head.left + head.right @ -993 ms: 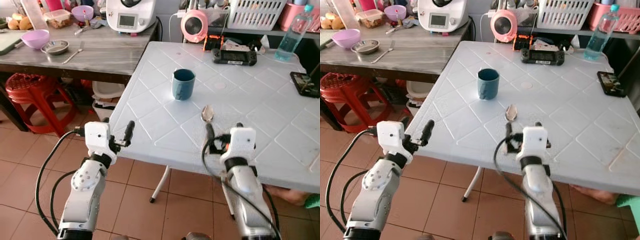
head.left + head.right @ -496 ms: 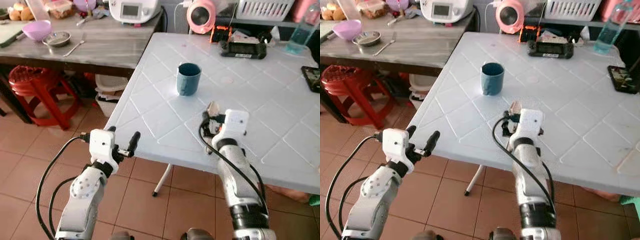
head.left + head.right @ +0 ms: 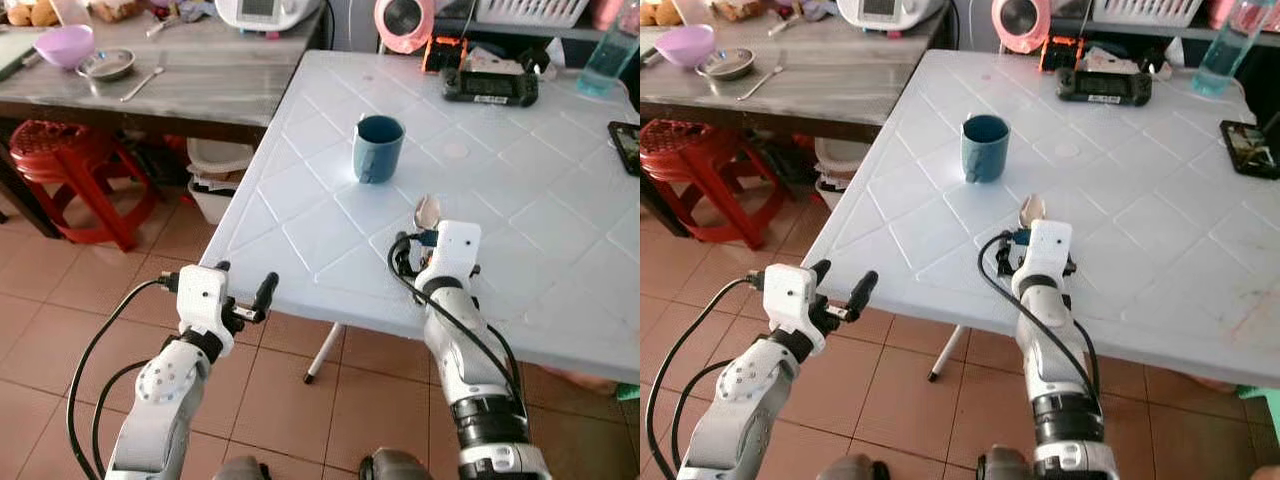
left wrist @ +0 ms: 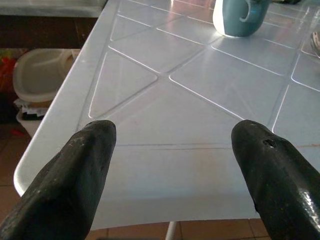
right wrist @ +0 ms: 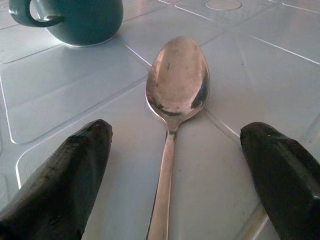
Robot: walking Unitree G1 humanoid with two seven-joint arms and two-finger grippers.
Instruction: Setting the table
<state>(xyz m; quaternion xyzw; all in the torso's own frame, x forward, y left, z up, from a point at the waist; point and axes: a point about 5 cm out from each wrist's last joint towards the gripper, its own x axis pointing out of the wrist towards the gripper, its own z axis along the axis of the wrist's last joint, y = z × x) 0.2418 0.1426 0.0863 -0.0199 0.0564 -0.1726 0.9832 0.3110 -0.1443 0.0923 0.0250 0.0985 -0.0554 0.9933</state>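
The right tool [image 3: 436, 236] sat low over the white surface [image 3: 560, 230] with its two black fingers [image 5: 60, 175] spread wide and gripping nothing. The spoon [image 5: 176, 95] lay flat on the surface between them, its long axis running straight ahead of the tool, bowl at the far end pointing past the blue mug [image 3: 378, 149] off to the left. It was plain bright metal, bowl upward. The right arm was far nearer; the left tool [image 3: 242, 297] hovered open just off the surface's near edge, empty
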